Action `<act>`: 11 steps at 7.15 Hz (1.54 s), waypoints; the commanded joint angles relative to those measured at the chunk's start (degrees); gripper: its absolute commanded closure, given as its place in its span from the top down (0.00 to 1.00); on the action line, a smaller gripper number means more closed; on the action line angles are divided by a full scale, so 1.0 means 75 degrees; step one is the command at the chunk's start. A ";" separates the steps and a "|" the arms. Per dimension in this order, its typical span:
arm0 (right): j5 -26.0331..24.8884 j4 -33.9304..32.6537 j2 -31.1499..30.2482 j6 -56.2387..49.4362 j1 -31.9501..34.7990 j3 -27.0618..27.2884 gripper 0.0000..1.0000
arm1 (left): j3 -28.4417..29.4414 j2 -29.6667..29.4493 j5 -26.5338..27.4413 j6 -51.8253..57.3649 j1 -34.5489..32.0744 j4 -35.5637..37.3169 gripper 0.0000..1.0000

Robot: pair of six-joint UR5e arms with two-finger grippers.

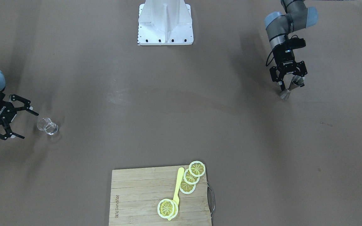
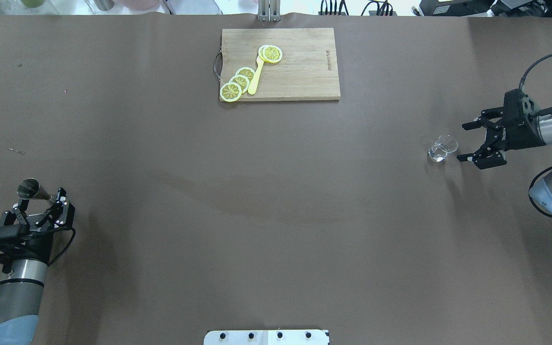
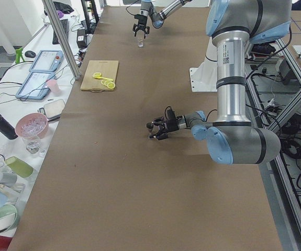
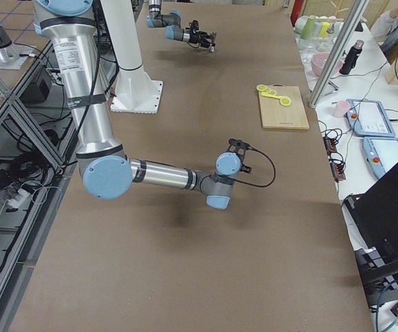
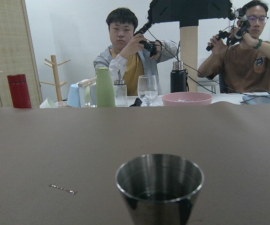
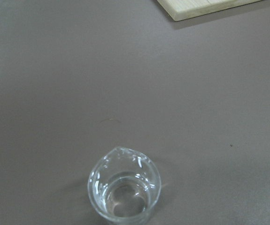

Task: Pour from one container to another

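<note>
Steel jigger [image 5: 159, 187] stands upright on the table [image 1: 181, 110] between the left jaws, which are spread and seemingly not gripping it. The glass [image 6: 124, 190] sits just ahead of the right jaws, also spread wide, outside them. Grasping looks to be the step in hand. Next, each pair must close on its vessel, then bring the well-separated two together.

left arm [image 2: 19, 280], right arm [image 2: 551, 127]: silver tubes, pale-blue joint caps | left gripper [image 1: 289, 84], right gripper [image 1: 29, 125]: black, two-finger, white lettering | cables [image 2: 527, 69]: black, looping off wrists | base [image 1: 165, 22]: white, row of dark screws [image 1: 159, 40]
</note>
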 commanded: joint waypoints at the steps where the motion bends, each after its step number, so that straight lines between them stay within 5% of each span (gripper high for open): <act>1: -0.0069 -0.0004 0.0008 0.0000 -0.0147 -0.0025 0.98 | 0.0114 -0.0068 0.0008 0.0008 -0.0111 -0.0006 0.76; 8: -0.0503 -0.0004 0.0148 0.0878 -0.0206 0.0010 0.98 | 0.0325 -0.0115 0.0125 -0.0296 -0.0123 0.0018 0.58; 11: -0.0491 0.0007 0.0149 0.0984 -0.0311 0.0057 0.98 | 0.0313 -0.0115 0.0125 -0.0285 -0.0123 0.0029 0.40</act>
